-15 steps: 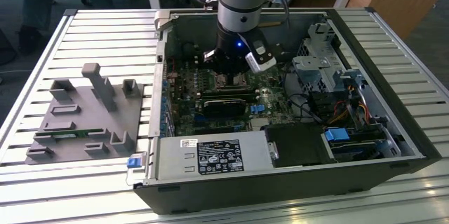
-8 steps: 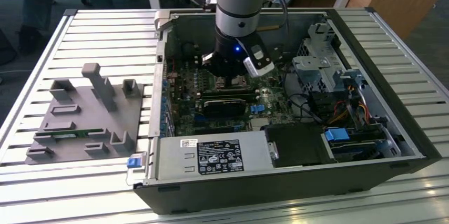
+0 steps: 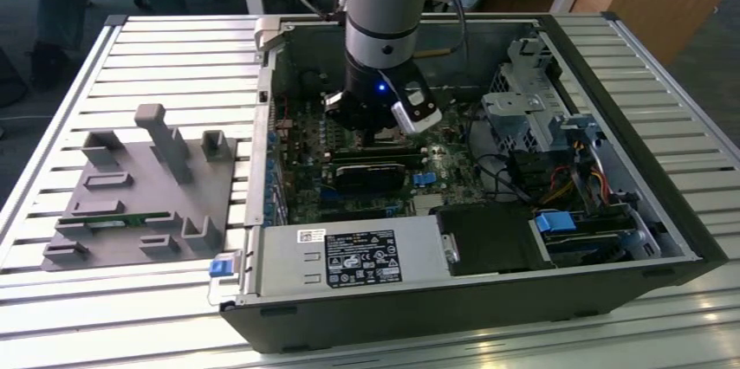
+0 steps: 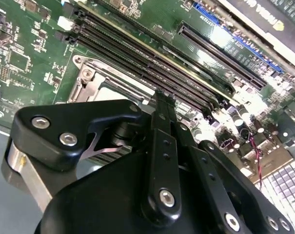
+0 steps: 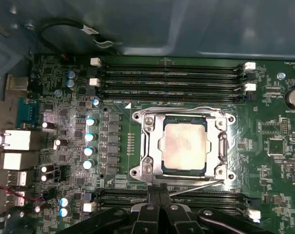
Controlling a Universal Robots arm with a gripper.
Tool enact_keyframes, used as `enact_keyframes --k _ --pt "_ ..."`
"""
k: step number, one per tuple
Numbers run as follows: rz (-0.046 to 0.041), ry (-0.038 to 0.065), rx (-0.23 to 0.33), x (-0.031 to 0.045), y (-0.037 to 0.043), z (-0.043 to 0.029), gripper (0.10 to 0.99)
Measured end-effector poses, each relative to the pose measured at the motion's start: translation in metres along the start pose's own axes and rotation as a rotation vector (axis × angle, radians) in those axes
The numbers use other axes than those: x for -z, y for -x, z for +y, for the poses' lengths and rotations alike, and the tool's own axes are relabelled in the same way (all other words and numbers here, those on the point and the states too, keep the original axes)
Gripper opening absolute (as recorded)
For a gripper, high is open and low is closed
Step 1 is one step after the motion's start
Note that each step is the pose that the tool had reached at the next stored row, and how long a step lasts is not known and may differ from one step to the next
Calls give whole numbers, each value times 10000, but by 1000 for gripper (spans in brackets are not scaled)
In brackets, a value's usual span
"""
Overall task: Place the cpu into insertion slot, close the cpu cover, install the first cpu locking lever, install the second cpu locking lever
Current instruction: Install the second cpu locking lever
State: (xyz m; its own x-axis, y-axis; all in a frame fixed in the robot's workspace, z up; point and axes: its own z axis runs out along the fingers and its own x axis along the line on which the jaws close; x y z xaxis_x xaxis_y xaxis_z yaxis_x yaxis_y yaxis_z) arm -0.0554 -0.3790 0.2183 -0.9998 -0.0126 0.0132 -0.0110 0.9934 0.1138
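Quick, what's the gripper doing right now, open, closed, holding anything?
Gripper: closed, fingertips together at a thin locking lever beside the cpu cover; whether it grips the lever cannot be told.

mem slots flank cpu cover, top clear.

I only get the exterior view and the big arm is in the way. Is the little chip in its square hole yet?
Observer: Yes. In the first wrist view the cpu lies flat in the middle of the socket.
Operator: Is the metal lid down on it?
Observer: The cpu cover lies flat around the chip, and the chip's grey top shows through the cover's window.
Operator: So where is the end effector?
Observer: The end effector is right at one edge of the cover, next to a thin wire lever that runs along that edge.
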Motion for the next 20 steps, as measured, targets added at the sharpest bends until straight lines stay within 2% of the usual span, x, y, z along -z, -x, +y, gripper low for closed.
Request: enact_keyframes --k 3,7,11,16,20 --pt "0 83 0 -22 -8 -14 106" --pt "-4 353 4 -17 -30 -81 106" --pt "-6 558 8 -9 -60 -148 106" --pt "-7 706 9 -11 -89 -177 106" --pt "-9 842 12 -44 -104 -182 106"
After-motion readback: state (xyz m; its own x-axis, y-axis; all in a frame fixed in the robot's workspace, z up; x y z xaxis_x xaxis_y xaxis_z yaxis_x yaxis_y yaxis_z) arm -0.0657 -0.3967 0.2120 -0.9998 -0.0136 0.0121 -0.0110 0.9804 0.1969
